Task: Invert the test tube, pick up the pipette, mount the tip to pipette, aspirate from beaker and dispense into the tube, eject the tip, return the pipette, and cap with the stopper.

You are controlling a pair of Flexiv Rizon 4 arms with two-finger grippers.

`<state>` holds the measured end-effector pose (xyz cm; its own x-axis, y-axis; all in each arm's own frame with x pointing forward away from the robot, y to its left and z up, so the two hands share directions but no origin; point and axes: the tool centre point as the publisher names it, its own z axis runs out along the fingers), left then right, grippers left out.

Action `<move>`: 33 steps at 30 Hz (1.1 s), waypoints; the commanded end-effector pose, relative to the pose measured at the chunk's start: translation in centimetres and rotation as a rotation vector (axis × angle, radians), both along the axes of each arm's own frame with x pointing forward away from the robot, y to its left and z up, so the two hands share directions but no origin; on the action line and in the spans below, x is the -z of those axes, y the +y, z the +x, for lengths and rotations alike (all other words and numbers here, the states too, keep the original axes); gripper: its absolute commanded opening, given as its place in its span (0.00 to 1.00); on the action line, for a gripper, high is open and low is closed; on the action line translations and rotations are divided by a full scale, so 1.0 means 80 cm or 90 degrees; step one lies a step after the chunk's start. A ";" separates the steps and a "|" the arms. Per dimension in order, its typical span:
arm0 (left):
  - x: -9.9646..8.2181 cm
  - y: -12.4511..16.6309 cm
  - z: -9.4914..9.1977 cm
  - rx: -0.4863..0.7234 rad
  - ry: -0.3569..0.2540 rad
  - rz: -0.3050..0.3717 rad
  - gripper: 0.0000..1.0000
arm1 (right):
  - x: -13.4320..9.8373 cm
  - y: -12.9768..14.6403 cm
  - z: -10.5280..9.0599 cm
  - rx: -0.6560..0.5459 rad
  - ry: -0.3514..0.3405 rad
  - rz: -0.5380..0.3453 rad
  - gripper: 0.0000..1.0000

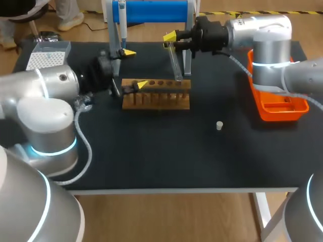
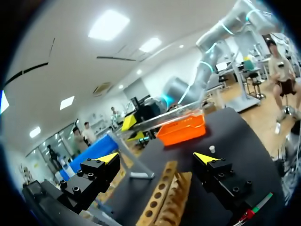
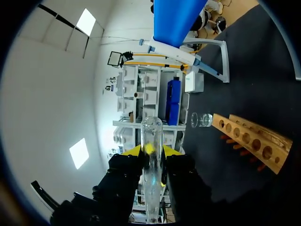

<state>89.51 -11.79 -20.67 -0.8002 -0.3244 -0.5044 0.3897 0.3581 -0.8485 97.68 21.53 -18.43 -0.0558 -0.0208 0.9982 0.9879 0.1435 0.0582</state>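
My right gripper [image 1: 170, 37] is shut on a clear test tube [image 1: 175, 63] and holds it above the right end of the wooden rack [image 1: 156, 96]. The tube is well above the rack holes. In the right wrist view the tube [image 3: 151, 141] stands between the fingers of the right gripper [image 3: 151, 151], rounded end ahead. My left gripper [image 1: 135, 68] is open over the rack's left end, with nothing between its fingers [image 2: 109, 158]. The pipette [image 1: 121, 25] hangs on the blue stand [image 1: 151, 10]. A small white stopper [image 1: 219, 125] lies right of the rack. A glass beaker [image 3: 202, 120] stands left of the rack [image 3: 249, 141].
A tip box [image 1: 48, 54] sits at the table's back left corner. At the right side, under my right arm, lies an orange tray [image 1: 280, 106]. Bare black tabletop stretches in front of the rack, apart from the stopper.
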 end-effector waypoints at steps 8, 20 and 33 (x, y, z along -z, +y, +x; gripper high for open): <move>-0.008 0.000 0.001 0.163 -0.101 -0.077 1.00 | -0.002 -0.001 -0.001 0.001 0.000 -0.003 0.00; -0.023 -0.013 -0.009 0.198 -0.278 -0.046 1.00 | -0.002 -0.001 -0.001 0.001 0.000 -0.003 0.00; -0.042 -0.029 -0.006 0.229 -0.524 0.026 1.00 | -0.002 -0.001 -0.001 0.001 0.000 -0.003 0.00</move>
